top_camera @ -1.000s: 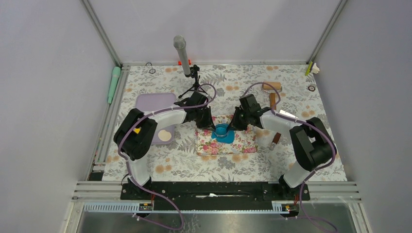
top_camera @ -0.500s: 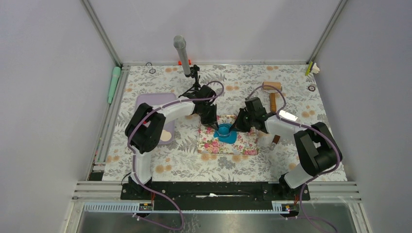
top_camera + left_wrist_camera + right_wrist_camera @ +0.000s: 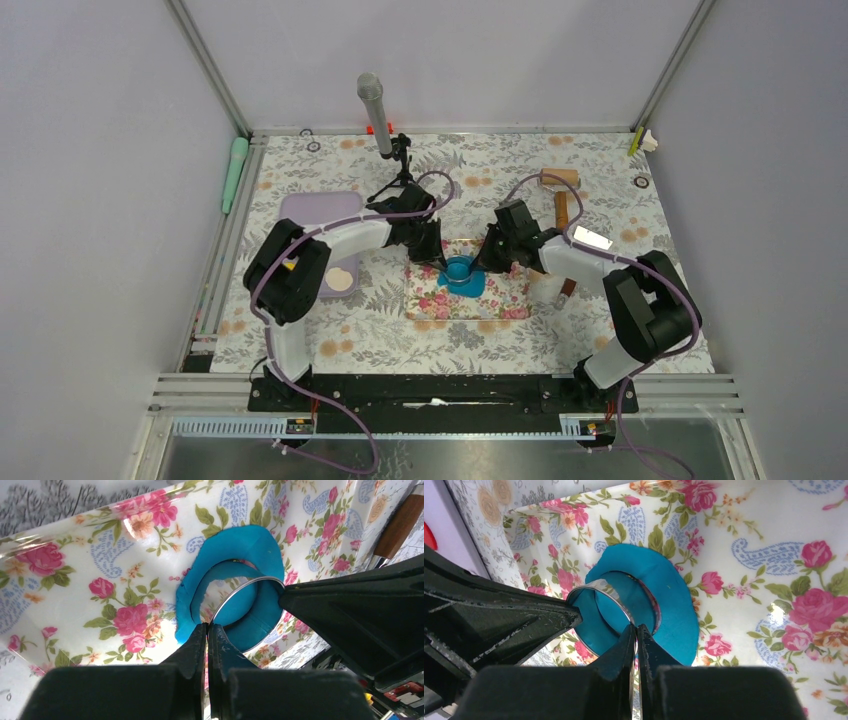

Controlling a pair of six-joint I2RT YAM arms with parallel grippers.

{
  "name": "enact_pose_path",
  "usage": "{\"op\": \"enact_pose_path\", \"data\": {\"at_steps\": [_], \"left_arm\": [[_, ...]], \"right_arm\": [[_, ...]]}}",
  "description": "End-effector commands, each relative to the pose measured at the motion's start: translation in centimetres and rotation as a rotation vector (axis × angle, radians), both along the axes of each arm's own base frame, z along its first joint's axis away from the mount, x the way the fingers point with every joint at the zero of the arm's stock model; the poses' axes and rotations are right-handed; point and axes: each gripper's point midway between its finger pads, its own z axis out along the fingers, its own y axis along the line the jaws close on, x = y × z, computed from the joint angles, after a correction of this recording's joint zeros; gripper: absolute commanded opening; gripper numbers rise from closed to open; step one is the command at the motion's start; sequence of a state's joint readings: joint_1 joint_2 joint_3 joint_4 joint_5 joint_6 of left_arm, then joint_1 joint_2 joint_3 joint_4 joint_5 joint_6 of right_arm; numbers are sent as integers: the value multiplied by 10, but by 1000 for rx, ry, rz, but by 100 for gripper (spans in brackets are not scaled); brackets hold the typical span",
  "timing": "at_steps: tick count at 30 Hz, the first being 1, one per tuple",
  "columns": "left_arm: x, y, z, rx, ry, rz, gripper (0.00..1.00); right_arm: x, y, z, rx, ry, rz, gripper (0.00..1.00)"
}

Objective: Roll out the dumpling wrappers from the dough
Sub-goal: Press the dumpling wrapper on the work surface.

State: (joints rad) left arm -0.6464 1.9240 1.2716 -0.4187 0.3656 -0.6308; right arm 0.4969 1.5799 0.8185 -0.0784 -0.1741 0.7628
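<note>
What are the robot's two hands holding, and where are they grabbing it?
Both hold one metal ring by its thin rim. The left hand pinches one side and the right hand pinches the opposite side. The ring sits on the blue dough.

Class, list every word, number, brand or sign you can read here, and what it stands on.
No text is readable.
The floral mat shows only flowers and paisley; the metal ring looks unmarked; a pale patch on the right arm is too small to read.
</note>
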Motion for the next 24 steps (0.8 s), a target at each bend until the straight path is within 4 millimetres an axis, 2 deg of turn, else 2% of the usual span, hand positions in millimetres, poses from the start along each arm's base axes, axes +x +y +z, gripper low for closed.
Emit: {"op": "enact_pose_path", "data": {"at_steps": [1,5,12,15,24], "left_arm": [[-84,48,-54,235,214,-52,0],[-90,45,-48,228,208,-55,0],[-74,39,-38,239,163,-57,0],[-67,36,-29,233,133,-59,0],[-61,32,-15,219,101,-73,0]], "right_arm": [[-30,-23,-38,-200,140,39,0],[-26,-21,-32,-193,130,46,0],[-28,-19,-23,-173,115,59,0],[-27,-17,-13,-149,83,62,5],[-22,-14,8,-112,32,38,18]]}}
